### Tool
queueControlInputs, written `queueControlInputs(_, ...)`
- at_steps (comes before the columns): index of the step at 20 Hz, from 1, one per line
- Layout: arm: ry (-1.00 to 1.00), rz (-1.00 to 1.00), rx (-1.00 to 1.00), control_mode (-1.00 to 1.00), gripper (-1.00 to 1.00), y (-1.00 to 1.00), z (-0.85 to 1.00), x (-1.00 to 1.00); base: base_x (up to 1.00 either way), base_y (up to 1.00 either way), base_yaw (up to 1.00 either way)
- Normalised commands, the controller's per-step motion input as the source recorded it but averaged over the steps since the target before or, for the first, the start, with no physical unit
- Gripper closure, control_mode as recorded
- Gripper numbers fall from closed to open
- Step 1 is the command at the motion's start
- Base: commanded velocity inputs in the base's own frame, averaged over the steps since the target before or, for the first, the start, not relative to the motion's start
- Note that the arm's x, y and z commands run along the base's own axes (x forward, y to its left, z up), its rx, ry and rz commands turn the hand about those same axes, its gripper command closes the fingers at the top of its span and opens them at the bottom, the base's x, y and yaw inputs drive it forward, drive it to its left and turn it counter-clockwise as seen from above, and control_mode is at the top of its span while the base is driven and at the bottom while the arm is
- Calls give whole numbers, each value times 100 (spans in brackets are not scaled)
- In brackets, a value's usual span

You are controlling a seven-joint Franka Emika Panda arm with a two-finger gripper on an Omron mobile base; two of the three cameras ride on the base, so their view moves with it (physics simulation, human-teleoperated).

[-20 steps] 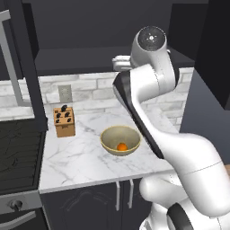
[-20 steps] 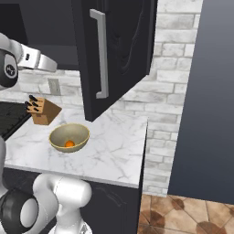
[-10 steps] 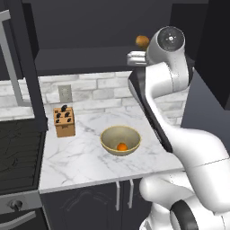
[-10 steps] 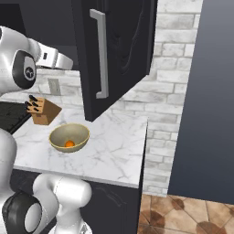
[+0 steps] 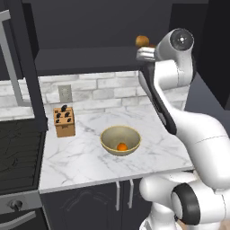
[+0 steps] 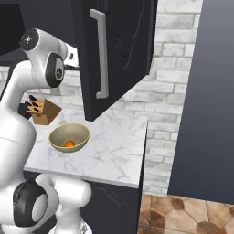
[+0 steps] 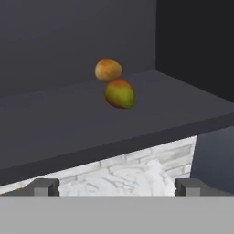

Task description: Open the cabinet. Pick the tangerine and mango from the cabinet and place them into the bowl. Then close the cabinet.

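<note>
Since half a second back my arm has swung further right across the open cabinet (image 5: 103, 31), so the brownish-orange fruit (image 5: 142, 41) on the shelf is now fully uncovered. My gripper (image 7: 117, 186) has its tips spread wide with nothing between them, short of the shelf edge. Mango (image 7: 119, 93) sits on the shelf just in front of that brownish fruit, touching or nearly so. Tangerine (image 5: 121, 146) lies in the bowl (image 5: 109, 135) on the counter (image 5: 81, 155), right of the knife block (image 5: 64, 121).
</note>
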Motion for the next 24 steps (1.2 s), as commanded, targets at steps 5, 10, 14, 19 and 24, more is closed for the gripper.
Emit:
queueControlInputs(5,0,0,4,-100,-100,-19,0,52,0,0,0)
queueControlInputs(10,5,0,2,-100,-100,-15,0,51,0,0,0)
queueControlInputs(14,9,0,2,-100,-100,-13,0,49,0,0,0)
queueControlInputs(19,8,0,0,-100,-100,-13,0,50,0,0,0)
queueControlInputs(24,1,0,0,-100,-100,-19,-2,53,0,0,0)
